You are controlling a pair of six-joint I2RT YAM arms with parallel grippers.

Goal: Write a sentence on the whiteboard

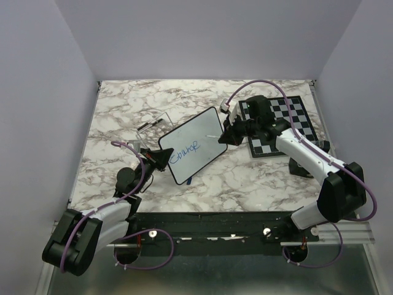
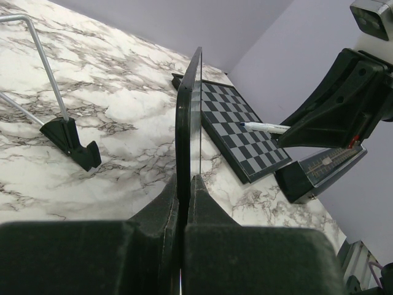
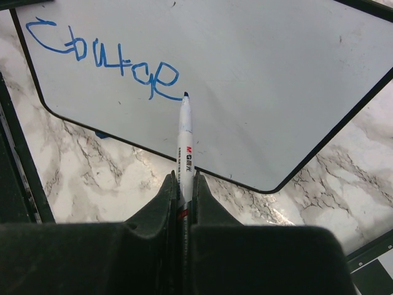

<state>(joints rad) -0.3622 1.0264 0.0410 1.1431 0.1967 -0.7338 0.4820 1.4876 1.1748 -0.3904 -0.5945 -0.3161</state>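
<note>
The whiteboard (image 1: 195, 144), glossy white with a thin black frame, is held tilted above the marble table. My left gripper (image 1: 161, 158) is shut on its left edge; in the left wrist view the board (image 2: 189, 117) stands edge-on between the jaws (image 2: 185, 184). One blue handwritten word (image 1: 185, 150) is on the board, also in the right wrist view (image 3: 104, 58). My right gripper (image 1: 225, 135) is shut on a white marker (image 3: 185, 138), whose blue tip is at the end of the word. The marker also shows in the left wrist view (image 2: 265, 128).
A black-and-white chessboard (image 1: 290, 126) lies at the right under my right arm. A wire stand with black feet (image 1: 150, 125) sits behind the whiteboard at the left. A small blue object (image 1: 188, 182) lies on the table under the board's near corner. Walls enclose the table.
</note>
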